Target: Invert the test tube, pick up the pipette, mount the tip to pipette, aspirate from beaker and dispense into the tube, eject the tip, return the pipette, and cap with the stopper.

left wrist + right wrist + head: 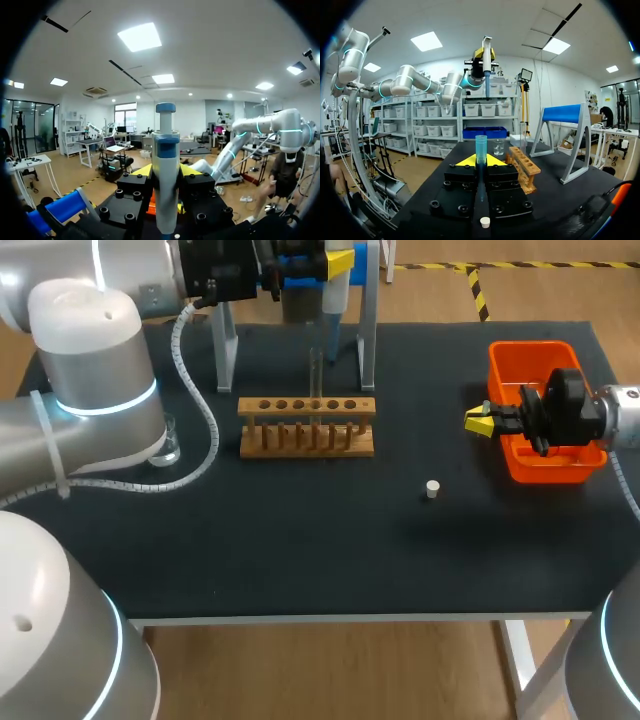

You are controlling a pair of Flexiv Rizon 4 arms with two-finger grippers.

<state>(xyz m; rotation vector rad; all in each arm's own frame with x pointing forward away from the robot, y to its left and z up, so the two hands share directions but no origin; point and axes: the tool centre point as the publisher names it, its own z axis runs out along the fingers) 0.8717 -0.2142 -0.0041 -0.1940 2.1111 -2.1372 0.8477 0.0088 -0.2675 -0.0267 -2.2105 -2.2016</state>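
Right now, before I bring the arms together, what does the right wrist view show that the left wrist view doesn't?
Only the right wrist view: the pale blue translucent pipette tip upright in the right pincer, the small white stopper, the wooden test tube rack and the clear glass beaker. Only the left wrist view: a close look at the left pincer, its fingers pressing from both sides. Both: the white and blue pipette that the left pincer holds.

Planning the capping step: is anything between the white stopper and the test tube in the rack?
Nothing visible: only bare black mat lies between the stopper and the wooden rack where the test tube stands.
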